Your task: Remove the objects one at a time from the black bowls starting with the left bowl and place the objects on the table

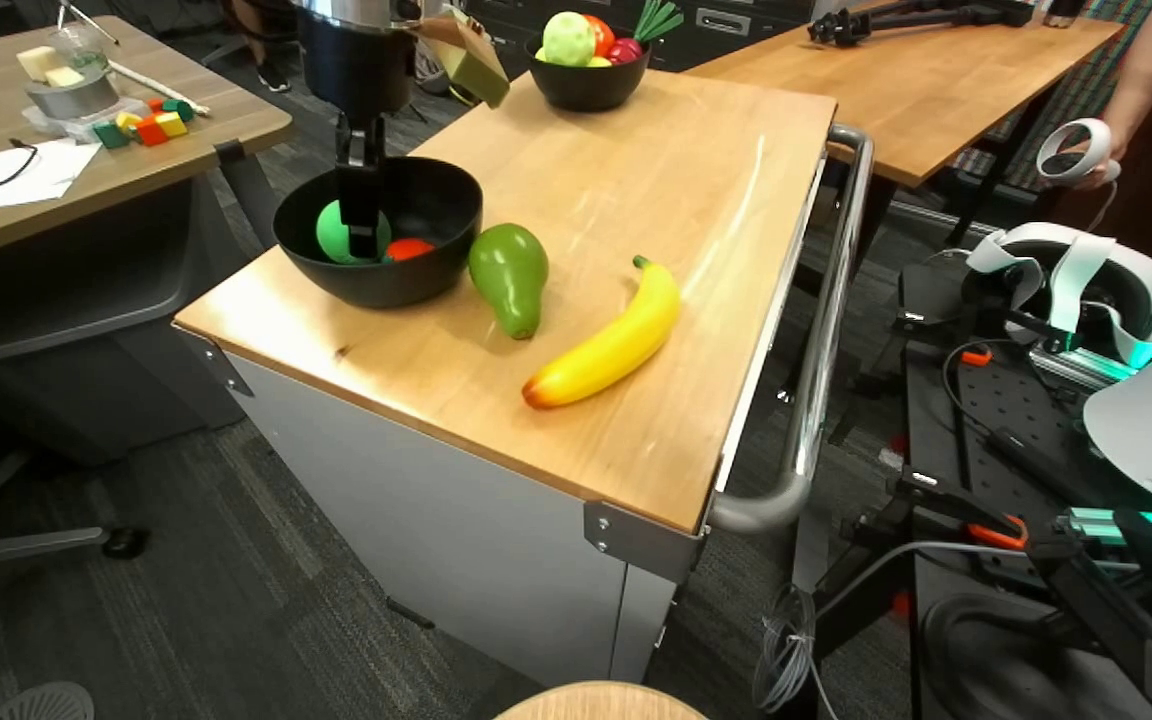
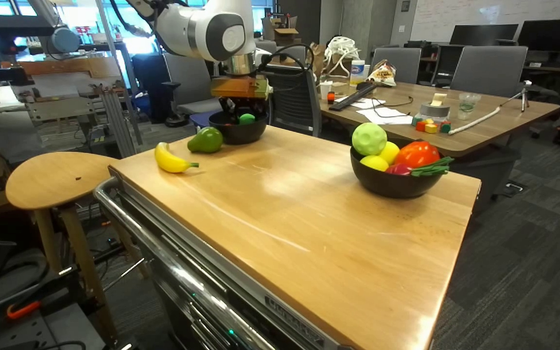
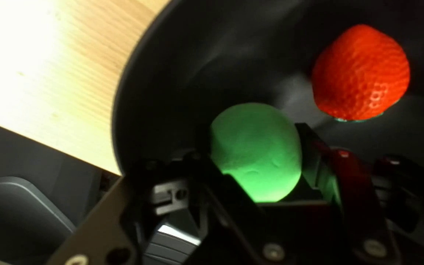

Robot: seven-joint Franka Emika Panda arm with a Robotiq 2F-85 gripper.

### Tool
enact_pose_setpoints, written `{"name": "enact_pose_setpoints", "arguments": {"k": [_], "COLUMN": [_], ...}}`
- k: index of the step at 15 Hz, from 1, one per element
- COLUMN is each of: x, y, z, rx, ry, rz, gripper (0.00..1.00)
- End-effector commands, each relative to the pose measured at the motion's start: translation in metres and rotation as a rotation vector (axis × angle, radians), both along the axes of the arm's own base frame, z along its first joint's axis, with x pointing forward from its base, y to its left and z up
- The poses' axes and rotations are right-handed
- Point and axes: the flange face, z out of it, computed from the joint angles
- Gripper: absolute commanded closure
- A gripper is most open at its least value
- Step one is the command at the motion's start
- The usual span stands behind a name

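The green ball [image 3: 258,156] is gripped by the hand [image 3: 255,145] inside a black bowl [image 1: 376,288], a finger pressed to either side. The fingers are ringed by the bowl's wall, and a strawberry [image 3: 361,73] is seen near one of them. Just outside, an avocado [image 1: 509,275] is set beside the bowl; whether they touch cannot be told. Beyond it, a banana [image 1: 616,345] is laid apart. Toward the opposite end of the bench [image 2: 280,233], a full bowl [image 2: 396,187] is heaped with a pale green fruit [image 2: 369,139], yellow fruits [image 2: 374,163], a tomato [image 2: 417,154], a dark red piece [image 2: 398,169] and green stalks [image 2: 430,167].

The bench is topped with light wood, marked by pale streaks and glare, and edged by a metal rail [image 1: 841,280]. A stool [image 2: 59,177] is placed near one corner. A separate desk [image 1: 248,115] is strewn with papers [image 1: 46,180], a tape roll [image 1: 86,104] and coloured blocks [image 1: 149,130]. In an exterior view, a controller [image 1: 1094,152] is held by a person [image 1: 1148,80], and a headset [image 1: 1081,275] is perched on black equipment [image 1: 986,470]. Chairs [image 2: 490,70] and dark carpet [image 1: 236,520] are seen around.
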Motion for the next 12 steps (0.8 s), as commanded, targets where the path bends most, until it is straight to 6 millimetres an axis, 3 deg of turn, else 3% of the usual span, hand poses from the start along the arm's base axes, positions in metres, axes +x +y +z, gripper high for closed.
{"name": "enact_pose_setpoints", "arguments": {"k": [1, 4, 9, 12], "x": [0.007, -0.007, -0.074, -0.107], "y": [0.003, 0.003, -0.005, -0.013], "z": [-0.002, 0.007, 0.048, 0.086], "rx": [-0.018, -0.01, -0.075, -0.107], "ry": [-0.016, 0.013, -0.013, -0.101], "rz": [-0.011, -0.002, 0.167, 0.254], "gripper": [0.71, 0.71, 0.71, 0.71]}}
